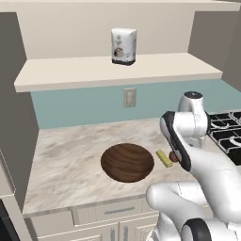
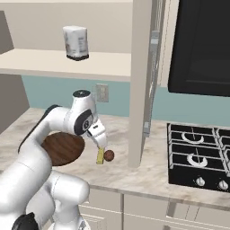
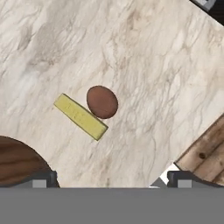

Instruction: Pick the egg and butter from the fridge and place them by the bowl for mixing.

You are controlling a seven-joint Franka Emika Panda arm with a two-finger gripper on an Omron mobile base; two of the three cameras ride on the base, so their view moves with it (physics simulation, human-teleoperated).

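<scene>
The reddish-brown egg (image 3: 102,102) lies on the marble counter, touching the pale-yellow butter (image 3: 80,117) stick. Both rest just right of the dark wooden bowl (image 1: 127,162), with the butter (image 1: 164,158) nearer the bowl than the egg (image 1: 174,156). From the other side the bowl (image 2: 63,148) is partly behind my arm, and the butter (image 2: 100,156) and egg (image 2: 108,155) sit beside it. My gripper (image 3: 111,180) hangs above them, open, its tips wide apart and holding nothing. It points down over the pair (image 2: 101,144). The fridge is out of view.
A black stove (image 2: 197,157) fills the counter to the right, past a tall pale column (image 2: 139,90). Above, a shelf (image 1: 117,70) carries a white bag (image 1: 124,45). A dark appliance (image 2: 202,45) hangs over the stove. The counter's front edge (image 1: 94,200) is close.
</scene>
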